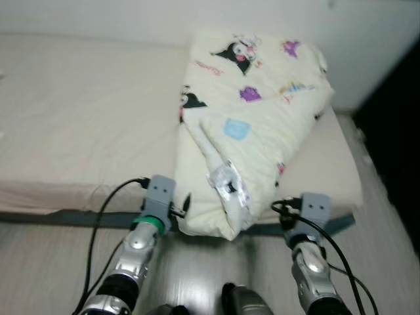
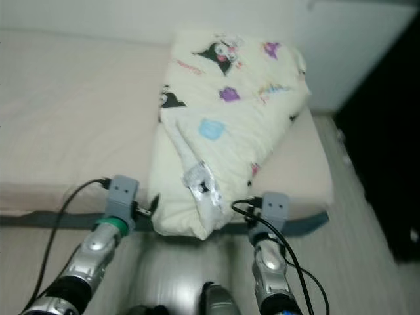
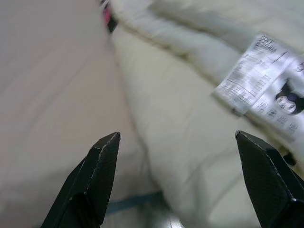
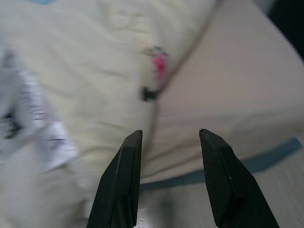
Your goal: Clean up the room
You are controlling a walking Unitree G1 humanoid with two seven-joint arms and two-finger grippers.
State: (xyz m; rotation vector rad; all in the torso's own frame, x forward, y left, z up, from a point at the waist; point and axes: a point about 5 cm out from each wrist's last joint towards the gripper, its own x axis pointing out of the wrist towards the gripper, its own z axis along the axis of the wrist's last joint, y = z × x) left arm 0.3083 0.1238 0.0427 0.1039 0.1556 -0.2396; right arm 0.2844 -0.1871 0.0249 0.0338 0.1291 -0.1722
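One folded quilt (image 1: 252,118) on one bed (image 1: 85,125), and two claws up at the near edge. The quilt is pale yellow with cartoon prints, lying on the right half of the bed, its near corner hanging a little over the mattress edge. One white care label (image 3: 266,71) sits on its near fold; the print on it is too blurred to read.

Left claw (image 3: 178,178) is spread wide, fingers either side of the quilt's near left flank, touching nothing that can be seen. From the head it shows just left of the overhanging corner, one dark finger showing right of the wrist block.

Right claw (image 4: 171,178) is parted, not as wide, holding nothing, aimed where the quilt's right edge meets the bare sheet. A small pink and black print (image 4: 156,76) shows there, smeared by blur.

The bed's left side is cut off by the picture edge. A dark band (image 1: 79,216) runs under the mattress. Grey floor (image 1: 197,269) lies near, with a dark opening (image 1: 400,125) off to the right, too dark to make out. White wall (image 1: 98,16) beyond the bed.
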